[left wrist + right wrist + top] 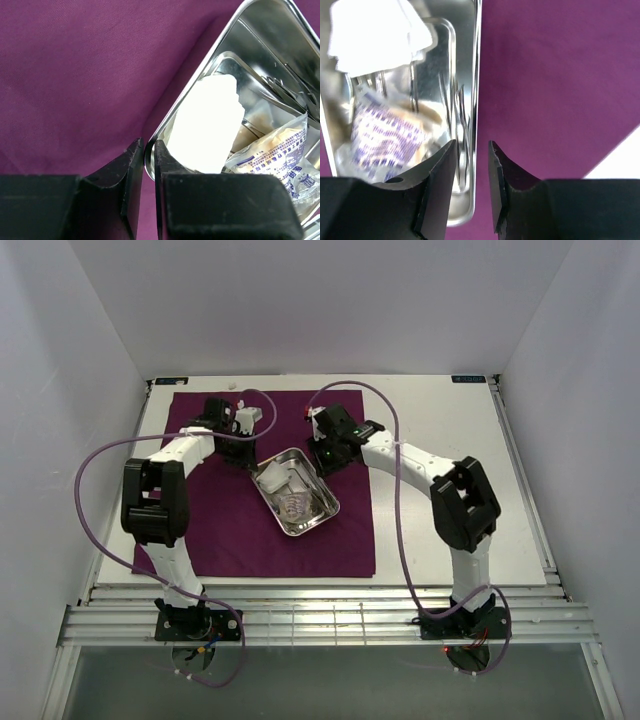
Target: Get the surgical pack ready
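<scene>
The deep-purple cloth [220, 530] lies flat on the table. The steel tray [330, 508] sits on it at an angle and holds white gauze [207, 125], a printed packet [280, 155] and metal instruments [295, 92]. My left gripper [149, 150] is at the tray's far-left corner [250, 462], with its jaws pinched on the rim [200, 65]. My right gripper [472, 150] is at the tray's far-right side [318, 468]. It straddles the rim [477, 75] with a clear gap on both sides, one finger over the instruments [457, 115] and one over the cloth [555, 75].
White table [450, 490] lies bare to the right of the cloth, and a corner of it [620, 160] shows in the right wrist view. White walls close in the back and both sides. A slatted rail [320, 620] runs along the near edge.
</scene>
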Robot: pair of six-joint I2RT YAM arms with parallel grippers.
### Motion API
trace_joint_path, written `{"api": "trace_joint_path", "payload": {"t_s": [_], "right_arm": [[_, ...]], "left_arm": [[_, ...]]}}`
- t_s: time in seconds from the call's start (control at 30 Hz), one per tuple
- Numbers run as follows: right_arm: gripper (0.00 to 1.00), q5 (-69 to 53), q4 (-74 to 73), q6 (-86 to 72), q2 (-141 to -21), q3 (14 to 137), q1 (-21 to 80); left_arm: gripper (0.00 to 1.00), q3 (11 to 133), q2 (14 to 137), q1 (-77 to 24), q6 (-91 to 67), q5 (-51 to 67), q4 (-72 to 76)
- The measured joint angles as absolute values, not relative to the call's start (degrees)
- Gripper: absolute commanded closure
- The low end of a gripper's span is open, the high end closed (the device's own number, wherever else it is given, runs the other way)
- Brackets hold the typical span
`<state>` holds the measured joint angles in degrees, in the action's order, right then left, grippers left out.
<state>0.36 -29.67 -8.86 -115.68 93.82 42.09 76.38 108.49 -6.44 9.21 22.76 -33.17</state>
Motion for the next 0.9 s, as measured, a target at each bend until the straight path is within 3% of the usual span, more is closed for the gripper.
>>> {"api": "trace_joint_path", "payload": {"t_s": [0.2, 0.33, 0.53, 0.8, 0.9], "right_arm": [[0.54, 1.37, -27.51, -12.84, -104.99, 83.50, 39.86], [0.49, 1.19, -25.93, -17.04, -98.59, 73.95, 35.16], [0.48, 1.52, -25.50, -20.91, -94.76, 63.81, 30.92], [0.48, 1.08, -25.50, -21.63, -92.44, 57.19, 31.03], [0.43, 0.86, -25.50, -21.32, -90.32, 55.86, 31.22]], "left_arm": [[1.00, 75.68, 108.49, -6.37, 9.61, 24.23, -32.25], [1.00, 75.35, 108.29, -6.39, 9.13, 24.38, -32.05], [1.00, 74.08, 107.11, -6.33, 6.46, 22.79, -31.22], [1.00, 73.43, 106.08, -3.86, 8.10, 19.55, -31.31], [1.00, 73.43, 106.00, -0.03, 9.69, 18.85, -31.31]]}}
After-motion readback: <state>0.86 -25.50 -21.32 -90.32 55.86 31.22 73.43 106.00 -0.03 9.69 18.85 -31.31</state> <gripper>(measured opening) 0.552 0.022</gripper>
